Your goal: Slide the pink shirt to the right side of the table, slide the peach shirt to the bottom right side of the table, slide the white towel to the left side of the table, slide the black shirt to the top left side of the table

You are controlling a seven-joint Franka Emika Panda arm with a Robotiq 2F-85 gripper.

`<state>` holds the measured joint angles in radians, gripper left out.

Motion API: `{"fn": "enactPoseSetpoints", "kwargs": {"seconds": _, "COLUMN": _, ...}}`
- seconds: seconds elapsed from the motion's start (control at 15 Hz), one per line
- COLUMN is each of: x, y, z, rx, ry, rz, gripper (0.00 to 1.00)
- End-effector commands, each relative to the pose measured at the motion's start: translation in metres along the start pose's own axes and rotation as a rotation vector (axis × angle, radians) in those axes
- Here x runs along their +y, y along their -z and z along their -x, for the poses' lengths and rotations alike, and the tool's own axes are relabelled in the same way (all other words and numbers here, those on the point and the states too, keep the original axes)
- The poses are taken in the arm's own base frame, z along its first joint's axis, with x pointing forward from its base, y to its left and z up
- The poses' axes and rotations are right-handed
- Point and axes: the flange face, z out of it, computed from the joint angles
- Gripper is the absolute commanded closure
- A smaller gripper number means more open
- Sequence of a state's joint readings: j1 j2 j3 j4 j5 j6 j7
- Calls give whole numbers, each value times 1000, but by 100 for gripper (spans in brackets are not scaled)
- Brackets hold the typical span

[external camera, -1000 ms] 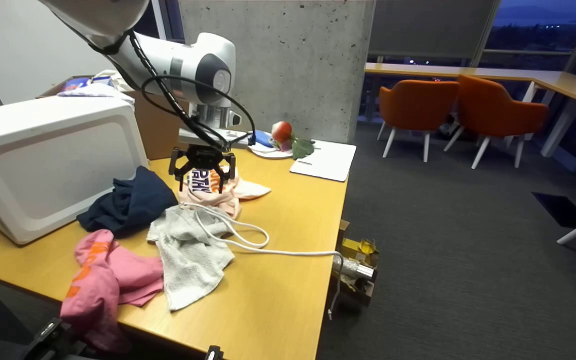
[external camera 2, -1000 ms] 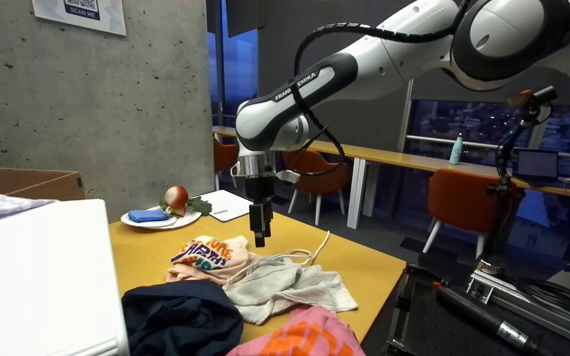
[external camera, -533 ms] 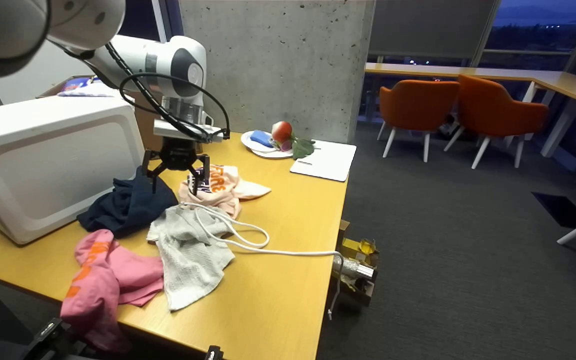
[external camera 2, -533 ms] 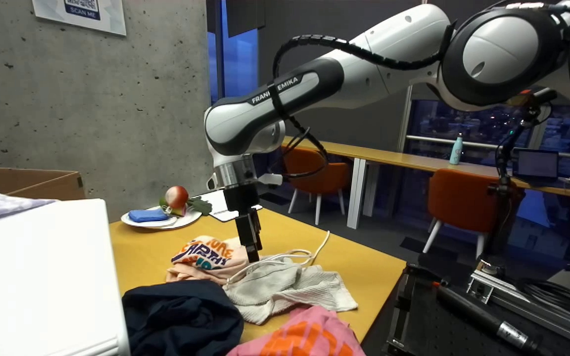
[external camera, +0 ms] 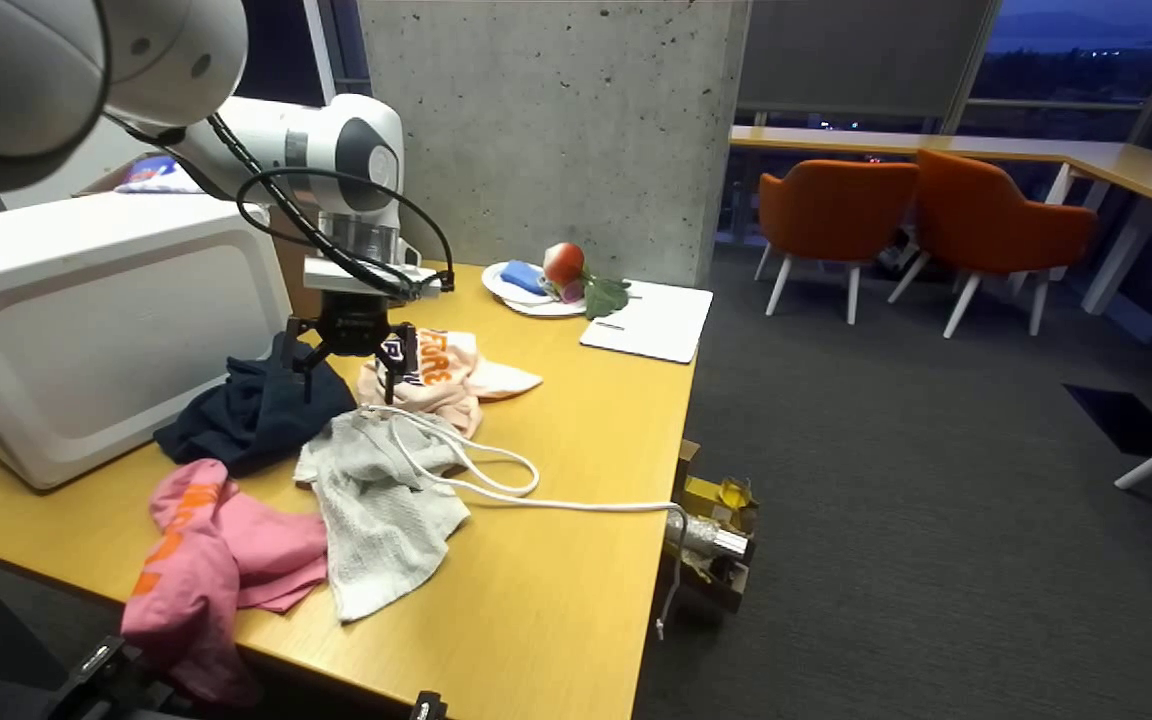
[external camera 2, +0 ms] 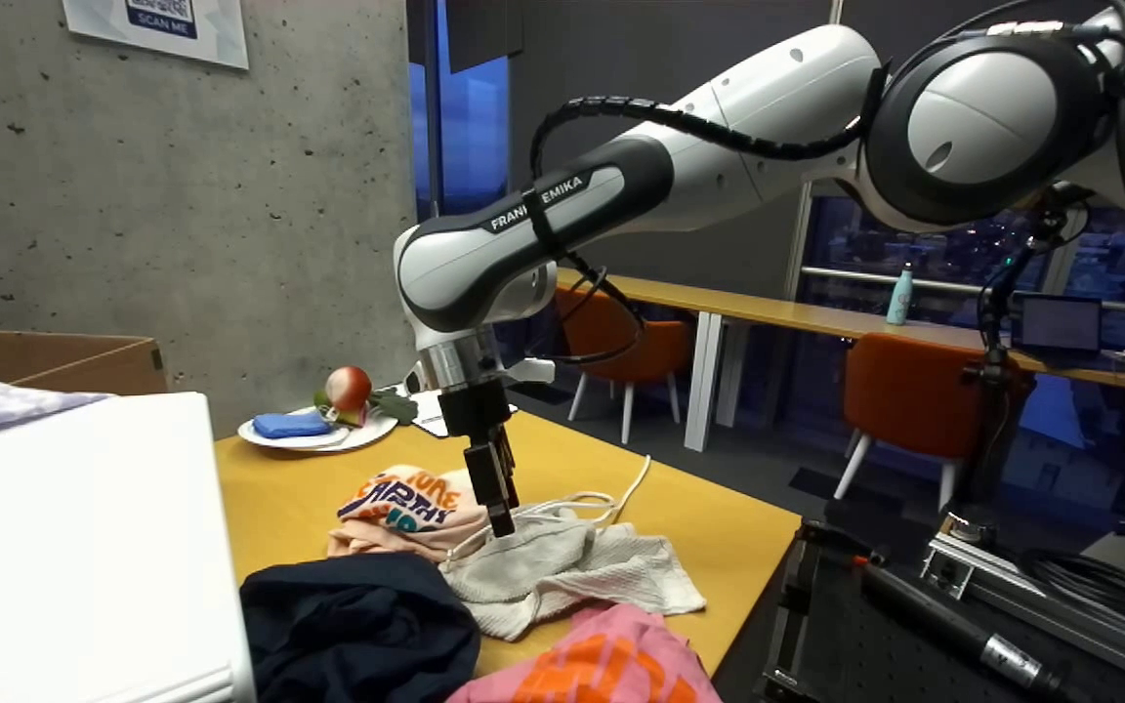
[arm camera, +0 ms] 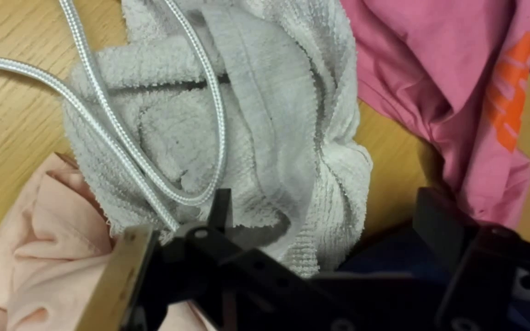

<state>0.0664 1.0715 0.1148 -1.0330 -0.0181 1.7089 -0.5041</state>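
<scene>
White towel (arm camera: 269,124) lies mid-heap on the bench (external camera: 536,600); in an exterior view, with the dial centred on it, we have the pink shirt (external camera: 236,550) at about eight o'clock, the black shirt (external camera: 256,405) between ten and eleven, and the peach shirt (external camera: 456,385) at one. Our fingers (arm camera: 440,225) stand wide apart with nothing gripped between them, low over where those cloths meet; whether the tips touch fabric we cannot tell. We judge the step in hand to be taking hold of the towel, though the black shirt lies near enough to leave doubt. To do it well, we should pinch the bunched edge toward four o'clock in the wrist view, away from the white cord (arm camera: 220,128) looped over the nine o'clock half. We should gather towel alone, sparing the peach cloth at eight, then drag low and slowly, pausing if the cord follows.
</scene>
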Motion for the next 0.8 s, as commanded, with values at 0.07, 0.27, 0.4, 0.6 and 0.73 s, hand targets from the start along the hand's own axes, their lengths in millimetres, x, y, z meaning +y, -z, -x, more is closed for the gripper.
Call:
{"fn": "enactPoseSetpoints", "kwargs": {"seconds": 0.07, "x": -21, "y": 43, "z": 1, "rx": 24, "ry": 0, "rz": 88, "gripper": 0}}
{"fn": "enactPoseSetpoints", "kwargs": {"seconds": 0.27, "x": -26, "y": 53, "z": 1, "rx": 35, "ry": -2, "rz": 122, "gripper": 0}}
{"fn": "enactPoseSetpoints", "kwargs": {"seconds": 0.4, "x": -24, "y": 47, "z": 0, "rx": 36, "ry": -13, "rz": 139, "gripper": 0}}
{"fn": "enactPoseSetpoints", "kwargs": {"seconds": 0.6, "x": -8, "y": 23, "z": -7, "rx": 70, "ry": -26, "rz": 181, "gripper": 0}}
{"fn": "enactPoseSetpoints", "kwargs": {"seconds": 0.73, "x": 1, "y": 11, "z": -17, "rx": 108, "ry": -36, "rz": 231, "gripper": 0}}
